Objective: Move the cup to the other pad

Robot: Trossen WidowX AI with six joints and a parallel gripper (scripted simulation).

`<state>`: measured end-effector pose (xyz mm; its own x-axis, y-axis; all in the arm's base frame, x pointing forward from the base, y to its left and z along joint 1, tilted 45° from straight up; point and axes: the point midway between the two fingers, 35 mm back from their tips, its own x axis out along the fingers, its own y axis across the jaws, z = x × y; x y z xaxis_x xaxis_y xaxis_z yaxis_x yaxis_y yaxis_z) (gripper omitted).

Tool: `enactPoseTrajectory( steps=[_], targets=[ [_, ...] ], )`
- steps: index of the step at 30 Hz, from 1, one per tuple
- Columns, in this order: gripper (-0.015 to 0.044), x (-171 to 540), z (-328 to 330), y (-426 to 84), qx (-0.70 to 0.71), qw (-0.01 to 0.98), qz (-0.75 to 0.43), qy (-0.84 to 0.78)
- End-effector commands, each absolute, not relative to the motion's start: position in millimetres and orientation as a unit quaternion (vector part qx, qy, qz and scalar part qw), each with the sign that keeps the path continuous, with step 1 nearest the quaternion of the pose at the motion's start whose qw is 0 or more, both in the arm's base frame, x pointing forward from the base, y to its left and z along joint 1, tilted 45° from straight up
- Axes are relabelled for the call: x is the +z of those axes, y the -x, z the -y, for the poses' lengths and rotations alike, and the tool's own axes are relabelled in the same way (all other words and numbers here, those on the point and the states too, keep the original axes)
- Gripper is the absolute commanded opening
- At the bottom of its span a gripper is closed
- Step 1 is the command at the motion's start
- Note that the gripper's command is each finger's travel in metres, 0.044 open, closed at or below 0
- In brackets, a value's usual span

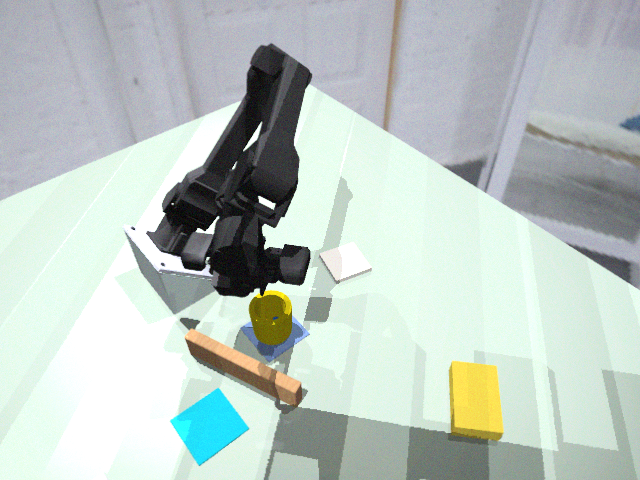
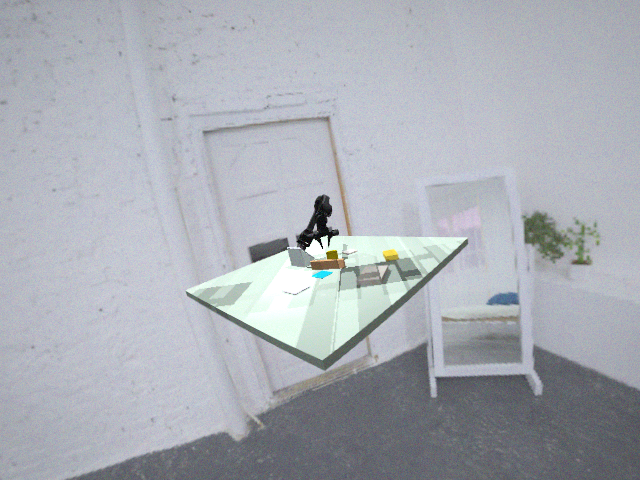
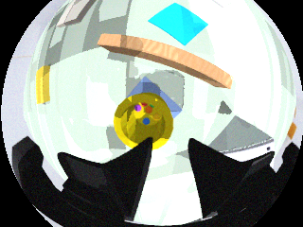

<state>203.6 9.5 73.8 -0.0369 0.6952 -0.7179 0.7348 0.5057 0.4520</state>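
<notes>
The yellow cup [image 1: 272, 330] [image 2: 331, 254] [image 3: 121, 124] stands upright on the blue pad [image 1: 300, 331] [image 3: 144, 85]. Several marbles [image 3: 146, 121] lie inside it, in purple, red, blue and other colours. The cyan pad [image 1: 209, 426] [image 2: 322, 274] [image 3: 177, 23] is bare, on the far side of the wooden bar from the cup. My gripper [image 2: 325, 245] [image 3: 170, 140] is partly open with nothing between its fingers. It points down above the table beside the cup. In the wrist view one fingertip overlaps the cup's rim; contact cannot be told. In the top view the arm hides most of the fingers.
A wooden bar [image 1: 242, 365] [image 2: 327, 264] [image 3: 163, 56] stands between the two pads. A yellow block [image 1: 475, 397] [image 2: 390, 254] [image 3: 43, 85] lies off to one side. A white tile [image 1: 345, 261] [image 2: 349, 252] lies behind the cup. The grey arm base [image 1: 175, 289] is near the cup.
</notes>
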Motion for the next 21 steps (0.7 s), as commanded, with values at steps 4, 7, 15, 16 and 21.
enactPoseTrajectory(
  steps=[4, 7, 15, 16, 21],
  targets=[
    [0.0166, 69.9, -13.3, -204.8, -0.022, 0.478, -0.721, -0.502],
    [0.0166, 66.2, -16.7, -205.1, -0.022, 0.478, -0.72, -0.502],
    [0.0166, 56.6, -25.7, -205.4, -0.022, 0.478, -0.72, -0.502],
    [0.0166, 55.4, -26.8, -205.4, -0.022, 0.478, -0.72, -0.502],
    [0.0166, 49.6, -32.6, -205.2, -0.022, 0.478, -0.72, -0.502]
  ],
)
